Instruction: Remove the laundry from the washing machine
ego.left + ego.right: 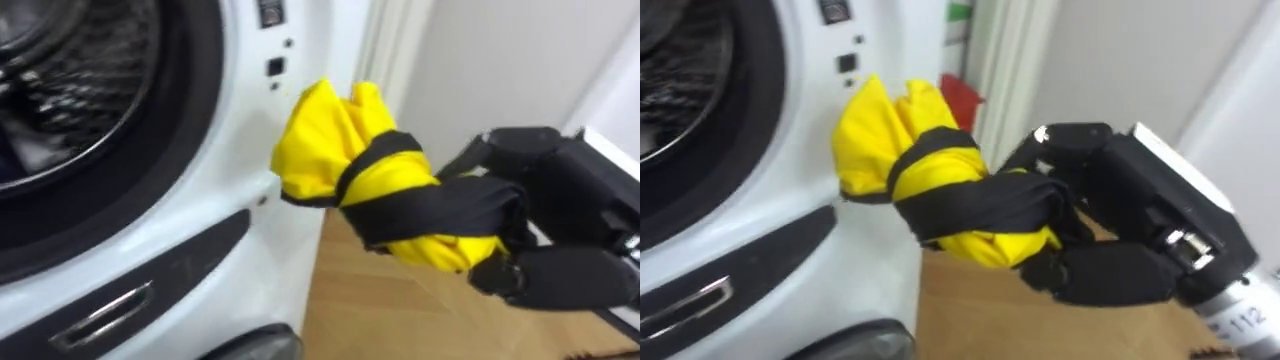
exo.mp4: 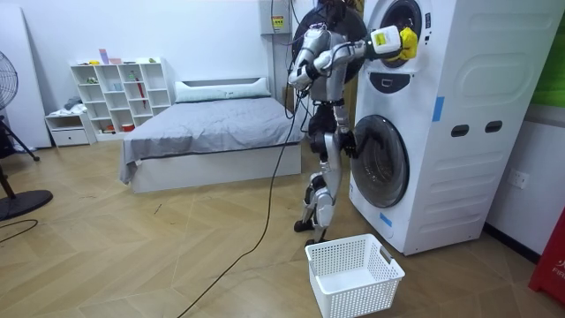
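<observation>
My right hand (image 1: 570,200) is curled round a bundle of yellow cloth with a black band wrapped about it (image 1: 340,150). I hold the bundle in the air just right of the open upper drum (image 1: 70,80) of the white washing machine (image 1: 230,150). The bundle sits close to the machine's front panel, outside the drum. In the room view I stand facing the stacked machine (image 2: 459,132) with that arm raised, and the yellow cloth (image 2: 404,40) is at the height of the upper door. The same bundle (image 1: 880,140) and hand (image 1: 1130,200) show in the right eye view.
A white laundry basket (image 2: 353,274) stands on the wood floor by my feet, in front of the machine. The lower round door (image 2: 380,159) is at my hip height. A bed (image 2: 212,132) and a white shelf (image 2: 119,93) are behind me.
</observation>
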Tool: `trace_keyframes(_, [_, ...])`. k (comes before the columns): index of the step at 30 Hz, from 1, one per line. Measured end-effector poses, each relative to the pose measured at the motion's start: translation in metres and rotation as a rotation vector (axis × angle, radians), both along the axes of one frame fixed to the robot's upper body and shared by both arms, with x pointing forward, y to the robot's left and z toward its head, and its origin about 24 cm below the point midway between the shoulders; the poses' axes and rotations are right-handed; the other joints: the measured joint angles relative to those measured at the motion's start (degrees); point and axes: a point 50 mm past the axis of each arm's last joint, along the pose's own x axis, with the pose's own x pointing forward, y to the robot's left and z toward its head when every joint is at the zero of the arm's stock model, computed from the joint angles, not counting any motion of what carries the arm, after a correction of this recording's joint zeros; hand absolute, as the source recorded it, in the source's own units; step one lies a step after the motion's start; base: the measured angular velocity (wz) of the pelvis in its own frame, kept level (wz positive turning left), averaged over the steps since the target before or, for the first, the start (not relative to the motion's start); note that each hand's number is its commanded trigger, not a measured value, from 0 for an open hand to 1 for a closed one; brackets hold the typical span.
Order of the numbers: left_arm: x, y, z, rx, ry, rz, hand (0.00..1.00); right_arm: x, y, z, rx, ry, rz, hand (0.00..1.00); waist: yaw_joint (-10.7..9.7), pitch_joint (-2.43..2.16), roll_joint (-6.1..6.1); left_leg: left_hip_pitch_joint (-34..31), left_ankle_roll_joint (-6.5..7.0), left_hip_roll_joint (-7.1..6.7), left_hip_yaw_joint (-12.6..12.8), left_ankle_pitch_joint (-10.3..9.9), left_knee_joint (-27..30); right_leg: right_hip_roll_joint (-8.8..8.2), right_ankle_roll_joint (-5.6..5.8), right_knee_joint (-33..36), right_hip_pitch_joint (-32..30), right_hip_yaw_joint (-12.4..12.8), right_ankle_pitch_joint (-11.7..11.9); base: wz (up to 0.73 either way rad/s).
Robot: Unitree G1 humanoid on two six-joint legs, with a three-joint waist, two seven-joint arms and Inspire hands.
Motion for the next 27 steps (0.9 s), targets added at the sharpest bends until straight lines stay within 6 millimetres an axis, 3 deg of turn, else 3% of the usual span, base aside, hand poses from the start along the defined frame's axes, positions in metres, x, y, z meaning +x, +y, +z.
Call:
trace_keyframes(7, [-0.004, 0.003, 0.000, 0.011, 0.045, -0.012, 0.00, -0.003, -0.005, -0.011, -0.009, 0.056, -0.047, 1.00, -1.40, 0.31, 0.10, -0.40, -0.55, 0.79, 2.96, -0.89, 1.18, 1.27, -0.11, 0.17, -0.90, 2.52, 0.46, -0.20])
trace_keyframes(9, [-0.002, 0.002, 0.000, 0.006, 0.055, -0.032, 0.00, -0.004, -0.013, -0.029, 0.005, 0.140, -0.092, 1.00, -1.52, 0.37, 0.20, -0.53, -0.64, 1.55, 3.39, -1.49, 1.99, 1.48, -0.12, 0.19, -0.87, 2.64, 0.47, -0.10])
trace_keyframes(13, [0.008, -0.004, -0.002, -0.018, 0.071, -0.095, 0.00, -0.010, -0.032, -0.081, 0.045, 0.367, -0.241, 1.00, -1.39, 0.58, 0.76, -0.88, -0.47, 1.57, 3.52, -1.75, 2.22, 1.39, -0.01, 0.12, -1.11, 2.48, 0.54, -0.02])
trace_keyframes(15, [0.013, -0.007, -0.002, -0.034, 0.070, -0.116, 0.00, -0.012, -0.034, -0.104, 0.052, 0.467, -0.280, 1.00, -1.38, 0.47, 1.19, -1.04, -0.45, 1.53, 3.42, -1.77, 2.23, 1.37, 0.03, 0.12, -1.34, 2.34, 0.56, -0.03])
trace_keyframes(17, [0.022, -0.015, -0.004, -0.058, 0.055, -0.140, 0.00, -0.017, -0.042, -0.139, 0.063, 0.617, -0.350, 1.00, -1.41, 0.43, 1.91, -1.55, -0.27, 1.49, 2.92, -1.88, 2.48, 1.11, 0.05, 0.15, -1.82, 1.39, 0.58, 0.05])
trace_keyframes(18, [0.025, -0.017, -0.004, -0.065, 0.052, -0.150, 0.00, -0.019, -0.045, -0.146, 0.057, 0.650, -0.372, 1.00, -1.40, 0.52, 2.26, -1.73, -0.21, 1.49, 2.83, -1.96, 2.57, 1.07, 0.05, 0.15, -1.92, 1.26, 0.58, 0.05])
trace_keyframes(22, [0.029, -0.030, -0.007, -0.098, 0.044, -0.174, 0.00, -0.028, -0.057, -0.174, 0.032, 0.778, -0.478, 1.00, -1.23, 0.44, 5.54, -3.88, 0.09, 1.40, 2.40, -2.15, 3.59, 0.37, 0.04, 0.67, -3.84, -1.72, 0.57, -0.01])
trace_keyframes(27, [0.041, -0.034, -0.005, -0.115, -0.012, -0.189, 0.00, -0.035, -0.069, -0.208, 0.028, 0.912, -0.605, 1.00, -1.03, 0.28, 6.99, -6.14, 0.47, 0.74, 0.27, -1.95, 4.56, -0.35, -0.13, 1.19, -5.85, -3.66, 0.45, 0.17])
